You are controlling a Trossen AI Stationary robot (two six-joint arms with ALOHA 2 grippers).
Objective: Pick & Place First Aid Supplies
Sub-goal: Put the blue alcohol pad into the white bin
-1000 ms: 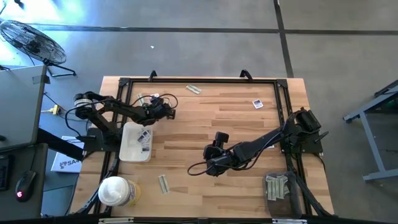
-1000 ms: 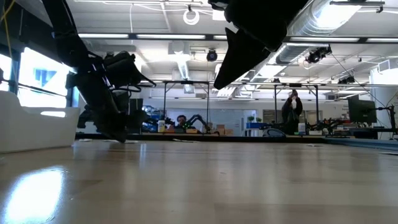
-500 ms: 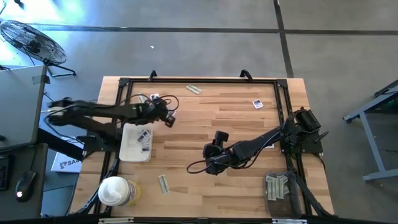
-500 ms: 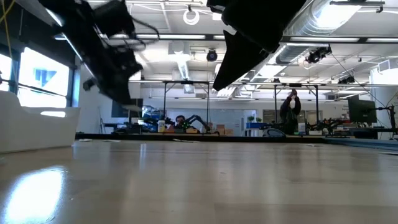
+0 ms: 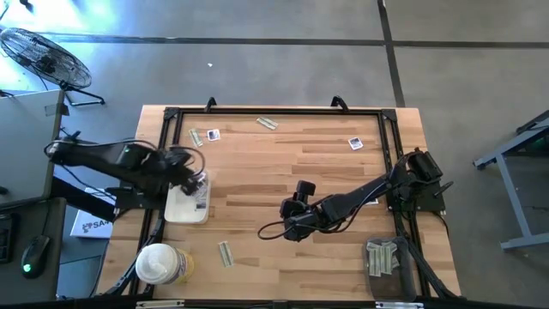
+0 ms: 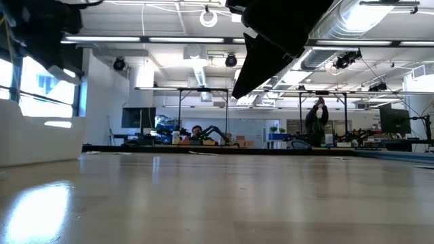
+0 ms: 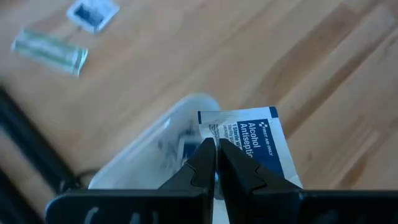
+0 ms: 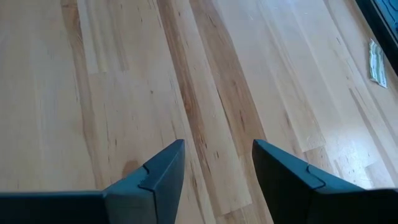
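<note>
Since prior frames, left gripper (image 7: 216, 163) has pulled back from table's far-left area to above the white tray (image 5: 177, 204). Fingers pinched tight on an alcohol wipe packet (image 7: 249, 144), held over tray's far end. Right gripper (image 8: 216, 163) unchanged near table centre, fingers apart, empty. Other supplies: square packet (image 5: 355, 143) and strip (image 5: 267, 123) well beyond tray; strip (image 5: 225, 252) beside round tub (image 5: 157, 263).

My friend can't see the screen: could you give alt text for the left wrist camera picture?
The left pincer, closed on a white alcohol antiseptic packet, hangs above a white tray on a wooden table; a square packet and a pale strip lie farther off.
</note>
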